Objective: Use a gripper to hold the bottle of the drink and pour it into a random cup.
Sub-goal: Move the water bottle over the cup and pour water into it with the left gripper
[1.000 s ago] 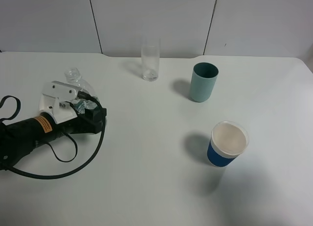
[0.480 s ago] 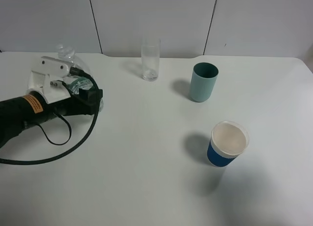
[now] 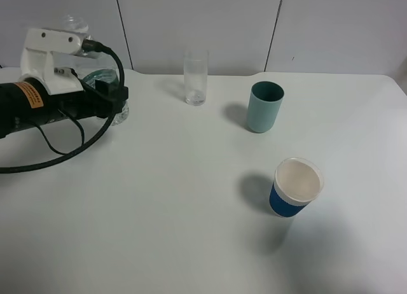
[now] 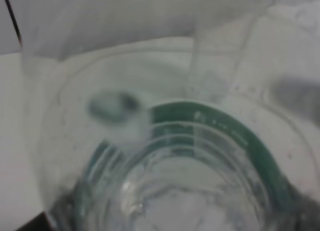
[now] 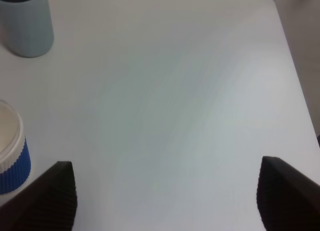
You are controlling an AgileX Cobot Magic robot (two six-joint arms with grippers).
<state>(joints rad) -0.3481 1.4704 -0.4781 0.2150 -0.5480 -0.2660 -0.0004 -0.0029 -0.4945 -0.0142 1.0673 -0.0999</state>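
My left gripper (image 3: 75, 63), white on a thick black arm with an orange label, is shut on the bottle of the drink (image 3: 96, 76) at the far left and holds it lifted off the table. The capless neck (image 3: 74, 21) points up, and the green label shows between the jaws. In the left wrist view the bottle (image 4: 180, 156) fills the frame, blurred. The cup (image 3: 196, 77), a tall clear glass, stands at the back centre, well to the right of the bottle. My right gripper (image 5: 167, 201) is open and empty over bare table.
A teal cup (image 3: 264, 107) stands right of the glass and shows in the right wrist view (image 5: 25, 21). A blue-sleeved white paper cup (image 3: 296, 187) stands nearer the front right, also in the right wrist view (image 5: 10, 151). A black cable (image 3: 57, 151) hangs in a loop from my left arm at the left.
My left gripper has risen with the bottle and moved toward the back left. The cups have not moved.
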